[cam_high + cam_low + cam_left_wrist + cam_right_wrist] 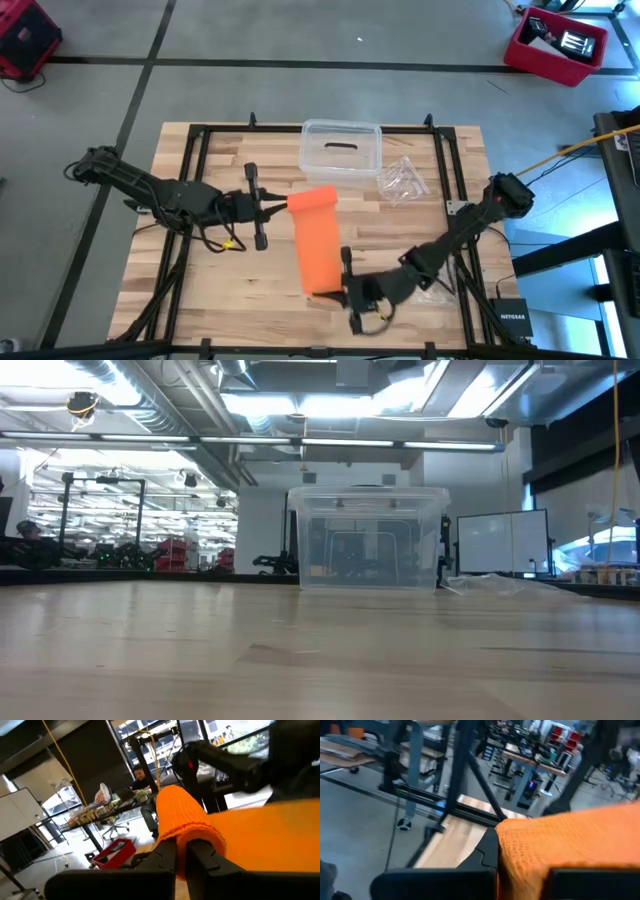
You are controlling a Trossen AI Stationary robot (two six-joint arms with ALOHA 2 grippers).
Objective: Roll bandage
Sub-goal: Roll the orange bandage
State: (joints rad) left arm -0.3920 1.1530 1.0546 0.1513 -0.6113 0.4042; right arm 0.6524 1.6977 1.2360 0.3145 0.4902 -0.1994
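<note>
The bright orange bandage [318, 243] is a flat band that runs from the table's middle toward its near edge. Its far end [313, 200] looks thicker, folded or rolled over. My left gripper [277, 207] is shut on that far end from the table's left. My right gripper [343, 290] is shut on the near end from the right. The bandage and both grippers do not show in the low view. My left gripper pinches the left edge of the bandage's folded-over far end [186, 831] between its two fingers [167, 857]. The fingers come level from the table's left, across the band. The rounded fold [180, 807] stands just beyond the fingertips. My right gripper pinches the bandage's near end at its corner [516, 845] between its two fingers [489, 851]. It comes from the table's right, high and nearly level, toward the left. The band stretches away from the fingers fairly flat.
A clear plastic box [340, 147] stands at the table's far middle, also in the low view [367, 538]. A crinkled clear bag [403, 180] lies to its right, and another [432, 285] lies near the right arm. A black frame [195, 130] rims the table.
</note>
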